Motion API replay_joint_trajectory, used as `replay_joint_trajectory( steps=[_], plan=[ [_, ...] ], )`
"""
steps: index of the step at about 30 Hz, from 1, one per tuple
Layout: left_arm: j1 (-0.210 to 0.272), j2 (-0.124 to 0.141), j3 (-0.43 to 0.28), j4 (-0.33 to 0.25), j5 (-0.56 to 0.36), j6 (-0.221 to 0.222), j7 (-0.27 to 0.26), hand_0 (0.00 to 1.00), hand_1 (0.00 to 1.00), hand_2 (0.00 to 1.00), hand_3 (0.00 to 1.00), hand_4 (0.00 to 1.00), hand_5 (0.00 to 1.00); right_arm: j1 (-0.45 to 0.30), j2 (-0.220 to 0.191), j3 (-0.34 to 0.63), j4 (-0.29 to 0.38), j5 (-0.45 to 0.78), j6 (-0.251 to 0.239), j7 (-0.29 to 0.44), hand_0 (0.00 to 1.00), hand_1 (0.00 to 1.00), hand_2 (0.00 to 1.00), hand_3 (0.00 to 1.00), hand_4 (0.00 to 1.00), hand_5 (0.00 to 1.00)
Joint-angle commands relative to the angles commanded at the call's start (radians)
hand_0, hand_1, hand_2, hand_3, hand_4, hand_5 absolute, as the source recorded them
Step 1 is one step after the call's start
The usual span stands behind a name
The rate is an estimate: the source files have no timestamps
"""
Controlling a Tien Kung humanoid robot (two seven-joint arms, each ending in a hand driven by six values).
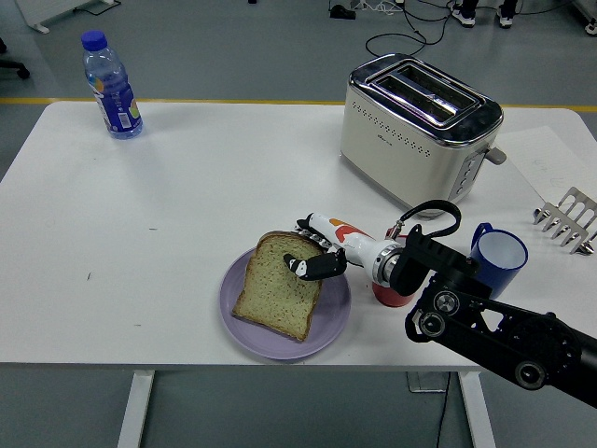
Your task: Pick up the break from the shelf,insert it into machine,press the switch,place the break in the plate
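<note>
A slice of brown bread [278,299] lies nearly flat on the purple plate [230,310] near the table's front edge. My right hand [306,248] reaches in from the right and is shut on the slice's upper right edge, thumb on top and fingers behind the crust. The cream and chrome toaster [416,125] stands at the back right with both slots showing nothing inside. My left hand is out of view.
A red cup [389,293] sits half hidden under my right wrist, with a blue mug [501,252] to its right. A metal rack [566,218] stands at the right edge. A water bottle [111,86] is at the far left corner.
</note>
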State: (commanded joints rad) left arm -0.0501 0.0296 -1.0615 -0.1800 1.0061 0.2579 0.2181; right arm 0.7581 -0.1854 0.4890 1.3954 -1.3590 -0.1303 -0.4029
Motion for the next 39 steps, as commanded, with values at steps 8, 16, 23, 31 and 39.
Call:
replay_joint_trajectory(
  steps=[8, 16, 23, 31, 39],
  plan=[
    [-0.004, 0.001, 0.004, 0.0, -0.009, 0.0, -0.002, 0.633, 0.514, 0.486, 0.496, 0.279, 0.87, 0.005, 0.0, 0.02, -0.006, -0.137, 0.087, 0.013, 0.771, 0.768, 0.814, 0.868, 0.653, 0.406],
    [-0.007, 0.001, 0.006, 0.0, -0.014, 0.001, -0.003, 0.633, 0.514, 0.484, 0.496, 0.279, 0.871, 0.009, 0.002, 0.036, -0.005, -0.291, 0.111, 0.028, 0.828, 0.804, 0.887, 0.899, 0.672, 0.449],
    [-0.01, 0.001, 0.005, 0.0, -0.014, 0.001, -0.003, 0.632, 0.514, 0.485, 0.495, 0.28, 0.87, 0.009, -0.002, 0.057, 0.004, -0.366, 0.023, 0.061, 0.836, 0.809, 0.892, 0.903, 0.684, 0.474],
    [-0.01, 0.0, 0.004, 0.0, -0.013, 0.001, -0.002, 0.632, 0.513, 0.484, 0.496, 0.277, 0.865, -0.039, -0.028, 0.116, 0.081, -0.192, -0.133, 0.229, 0.837, 0.803, 0.88, 0.888, 0.671, 0.461],
    [-0.01, -0.001, -0.002, 0.0, -0.004, -0.001, -0.001, 0.631, 0.514, 0.485, 0.497, 0.28, 0.867, -0.11, -0.081, 0.296, 0.244, 0.14, -0.131, 0.518, 0.716, 0.696, 0.71, 0.663, 0.474, 0.217]
  ],
)
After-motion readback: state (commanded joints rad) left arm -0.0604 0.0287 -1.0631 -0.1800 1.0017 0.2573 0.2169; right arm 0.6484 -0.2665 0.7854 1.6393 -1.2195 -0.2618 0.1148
